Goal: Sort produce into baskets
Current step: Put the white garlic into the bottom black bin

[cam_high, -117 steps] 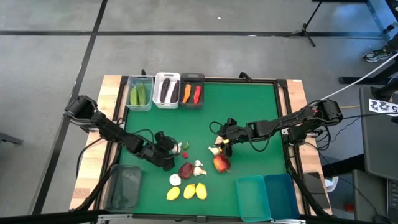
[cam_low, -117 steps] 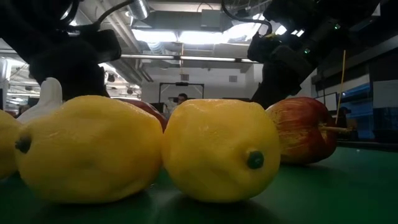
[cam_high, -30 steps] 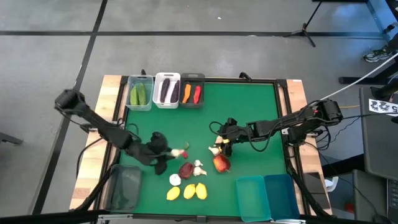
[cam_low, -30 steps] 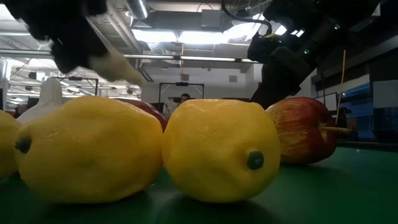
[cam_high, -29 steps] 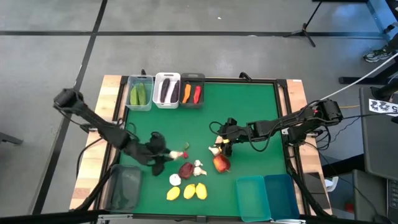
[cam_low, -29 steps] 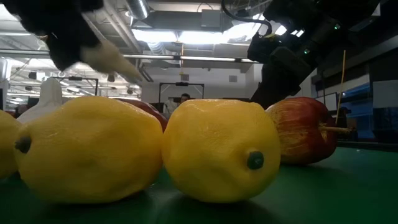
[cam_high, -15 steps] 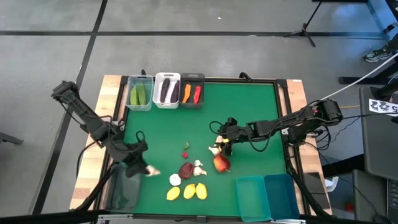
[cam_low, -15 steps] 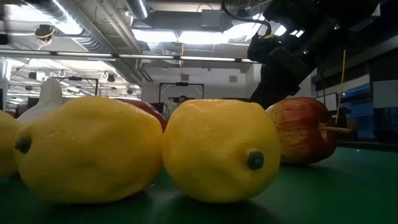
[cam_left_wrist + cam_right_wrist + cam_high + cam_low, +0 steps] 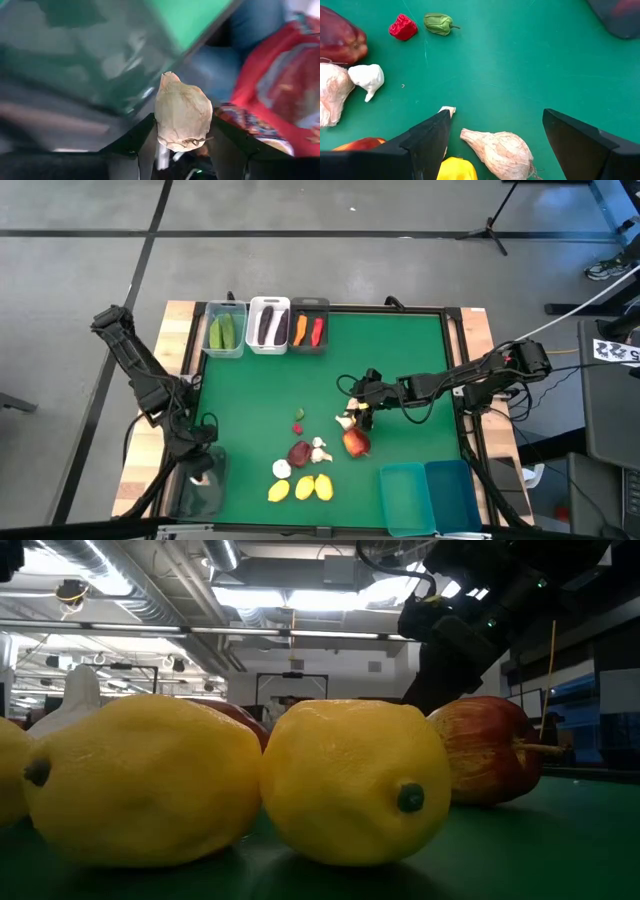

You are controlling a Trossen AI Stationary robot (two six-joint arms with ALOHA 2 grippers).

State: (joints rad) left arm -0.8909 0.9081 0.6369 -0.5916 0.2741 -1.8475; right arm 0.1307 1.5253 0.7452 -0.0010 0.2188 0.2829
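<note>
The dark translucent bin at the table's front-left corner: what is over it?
The left gripper hangs over the dark translucent bin, shut on a garlic bulb. The bin's contents cannot be seen under the arm.

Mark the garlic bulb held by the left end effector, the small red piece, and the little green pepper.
garlic bulb (image 9: 183, 118), left wrist view, middle of its papery body.
small red piece (image 9: 403, 27), right wrist view, its centre.
little green pepper (image 9: 437, 23), right wrist view, its body, beside the stem.

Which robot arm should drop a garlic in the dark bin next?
Probably the left. The left gripper already holds a garlic bulb above the dark translucent bin. The right gripper hangs open near other garlic mid-table.
</note>
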